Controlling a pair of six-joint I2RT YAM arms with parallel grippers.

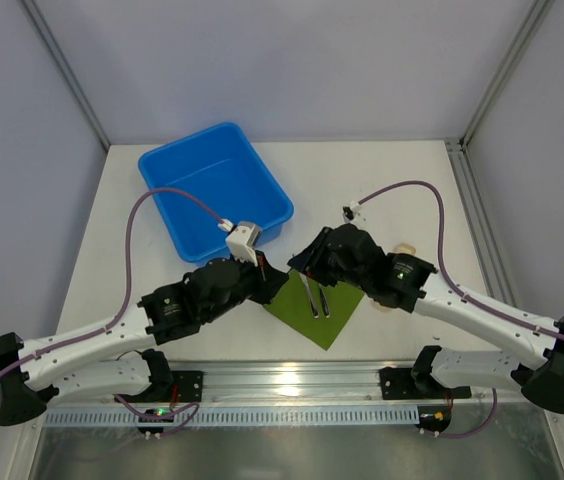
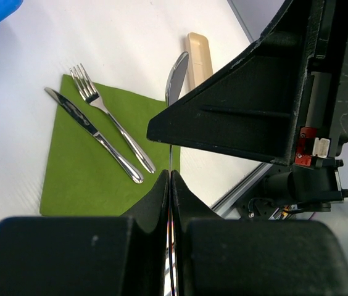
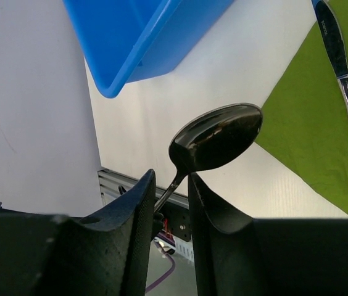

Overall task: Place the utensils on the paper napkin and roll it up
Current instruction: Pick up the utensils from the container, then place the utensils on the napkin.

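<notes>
Overhead first: both arms lean in over the white table (image 1: pixel 402 180). The left gripper (image 1: pixel 265 270) and right gripper (image 1: pixel 300 262) almost meet at the far corner of the green paper napkin (image 1: pixel 334 322). Two utensils (image 1: pixel 315 297) lie side by side on the napkin. A blue bin (image 1: pixel 212 190) sits beyond it, and a beige oblong block is half hidden behind the right arm. What the grippers carry cannot be made out from up here.

Left wrist view: the left gripper's fingers are pressed together on the thin handle of a spoon (image 2: pixel 176 77), seen edge-on, with its bowl raised above the napkin's edge. The fork (image 2: pixel 109 117) and knife (image 2: pixel 91 132) lie parallel on the napkin. The beige oblong block is on bare table just past the spoon's bowl.

Right wrist view: the same spoon's bowl faces the camera, clear of the table. The right gripper's fingers (image 3: pixel 134 222) stand apart, straddling the spoon's neck, with a gap showing on one side.
</notes>
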